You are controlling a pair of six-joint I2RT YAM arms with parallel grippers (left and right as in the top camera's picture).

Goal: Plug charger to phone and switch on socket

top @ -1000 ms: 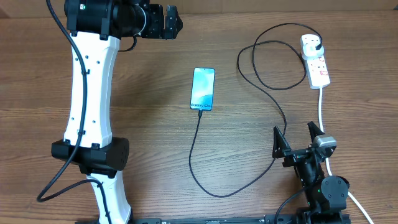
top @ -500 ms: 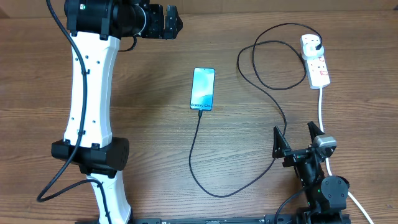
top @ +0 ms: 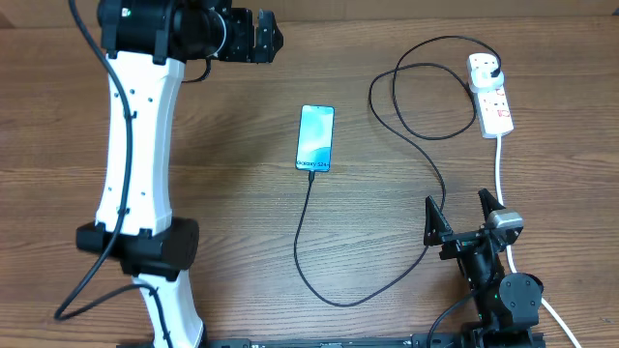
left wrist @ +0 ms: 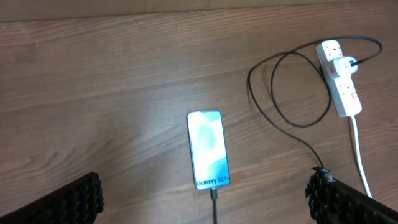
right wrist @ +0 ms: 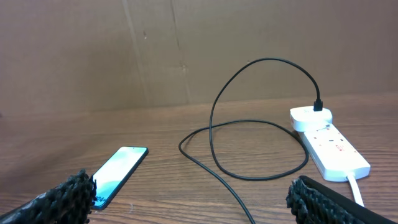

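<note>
Figuring the charger [right wrist: 270, 60] is already in the phone [top: 315, 138], so next up is pressing the socket [top: 490, 97] switch; left end effector [top: 266, 32] and right end effector [top: 460, 208] both gape empty.

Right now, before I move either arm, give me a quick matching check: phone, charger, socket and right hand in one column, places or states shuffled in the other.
1 phone
2 charger
3 socket
4 right hand

A open, at the table's near edge, holding nothing
B white, far right, white plug in it
C mid-table, screen lit
D black, loops from strip to the mid-table device's near short edge

Pairs: 1-C, 2-D, 3-B, 4-A
</note>
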